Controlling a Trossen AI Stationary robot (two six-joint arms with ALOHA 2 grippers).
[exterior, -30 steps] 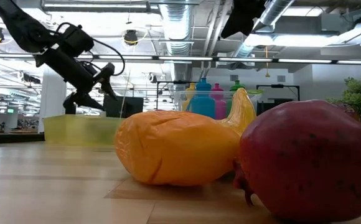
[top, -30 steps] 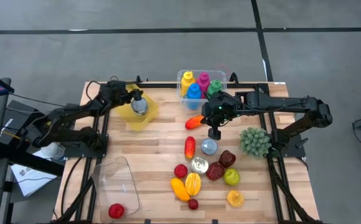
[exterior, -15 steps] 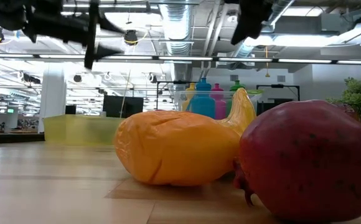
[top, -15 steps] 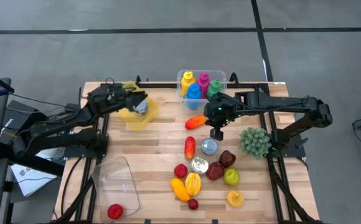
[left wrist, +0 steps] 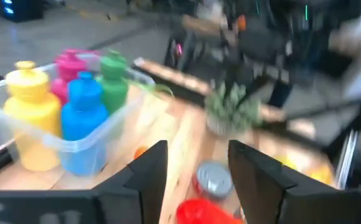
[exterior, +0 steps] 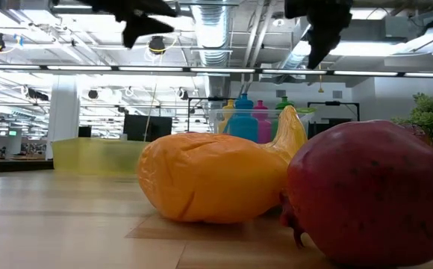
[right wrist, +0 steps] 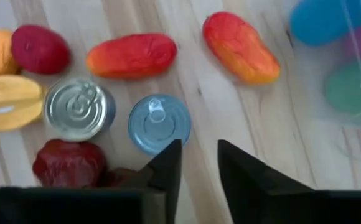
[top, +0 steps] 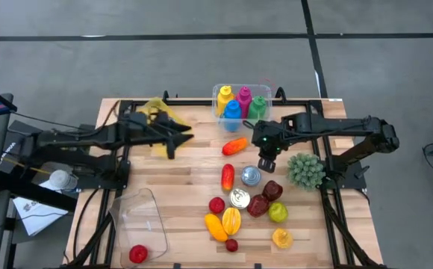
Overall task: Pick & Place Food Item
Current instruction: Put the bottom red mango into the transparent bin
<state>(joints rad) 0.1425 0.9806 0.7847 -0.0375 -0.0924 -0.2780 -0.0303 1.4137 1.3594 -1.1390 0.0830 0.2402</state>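
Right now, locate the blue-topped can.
In the high view the blue-topped can stands right of centre, beside the red-orange mango, just below the right gripper.

Both tools open: left (top: pixel 178 137), right (top: pixel 266 161)

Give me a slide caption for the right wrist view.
Right tool, fingers apart, hovers over a blue-lidded can among scattered cans and toy fruit on the wooden table.

black jointed arms, dark cables, angular jaws
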